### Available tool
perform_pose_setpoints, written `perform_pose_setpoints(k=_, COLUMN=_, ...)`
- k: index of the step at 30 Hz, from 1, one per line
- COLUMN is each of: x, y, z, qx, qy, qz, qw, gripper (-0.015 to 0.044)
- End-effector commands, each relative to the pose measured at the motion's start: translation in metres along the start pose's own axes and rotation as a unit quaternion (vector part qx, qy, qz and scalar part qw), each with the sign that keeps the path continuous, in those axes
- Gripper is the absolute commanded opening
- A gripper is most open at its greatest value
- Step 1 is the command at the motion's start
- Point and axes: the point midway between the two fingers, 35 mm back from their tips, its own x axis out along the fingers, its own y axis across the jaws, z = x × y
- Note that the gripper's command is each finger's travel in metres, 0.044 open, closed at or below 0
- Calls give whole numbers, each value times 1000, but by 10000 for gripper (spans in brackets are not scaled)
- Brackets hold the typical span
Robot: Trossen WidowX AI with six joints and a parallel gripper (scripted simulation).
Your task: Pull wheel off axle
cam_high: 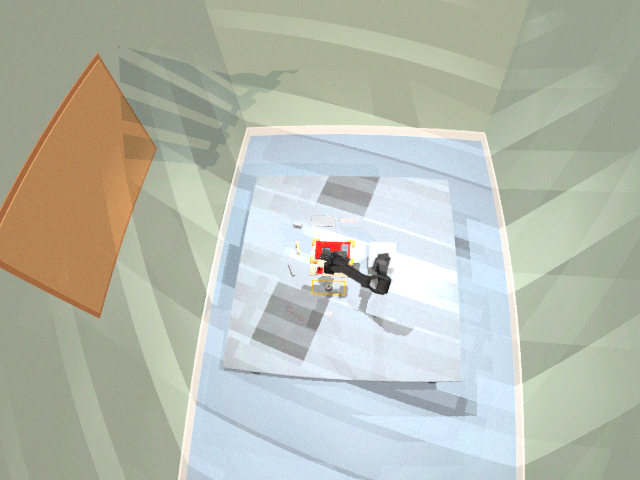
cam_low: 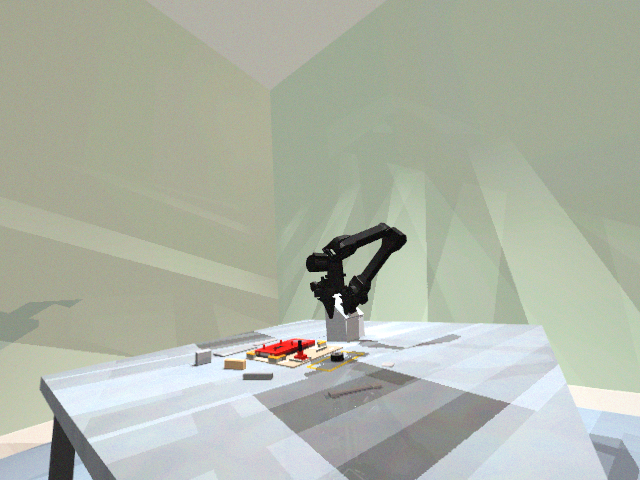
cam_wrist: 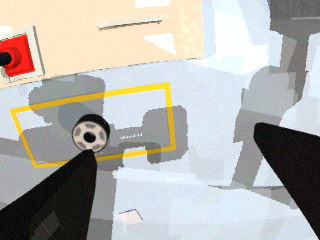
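Note:
The small black wheel (cam_wrist: 90,136) with a pale hub lies flat on the table inside the yellow-outlined marked area (cam_wrist: 100,124), near its middle. It also shows in the top view (cam_high: 327,286) and in the exterior view (cam_low: 337,357). The upright axle stands on a red base (cam_wrist: 15,58) on the tan board (cam_wrist: 100,23), bare of the wheel; it shows in the exterior view (cam_low: 300,351). My gripper (cam_wrist: 178,144) is open and empty, raised above the table. Its left fingertip appears just below the wheel in the wrist view; its right finger is far to the right.
A red plate (cam_low: 284,346) sits on the board behind the axle. Small blocks (cam_low: 234,363) and flat strips (cam_low: 354,390) lie around the board. A grey pedestal (cam_low: 344,323) holds the arm's base. An orange panel (cam_high: 67,191) stands off the table.

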Motion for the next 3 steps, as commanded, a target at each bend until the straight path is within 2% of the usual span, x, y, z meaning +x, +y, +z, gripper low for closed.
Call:
perform_pose_setpoints(k=1, x=0, y=-1, z=0, qx=-1, qy=-1, qz=-1, qw=1000, gripper=440)
perform_pose_setpoints(k=3, x=0, y=-1, z=0, qx=-1, qy=-1, qz=-1, qw=1000, gripper=440)
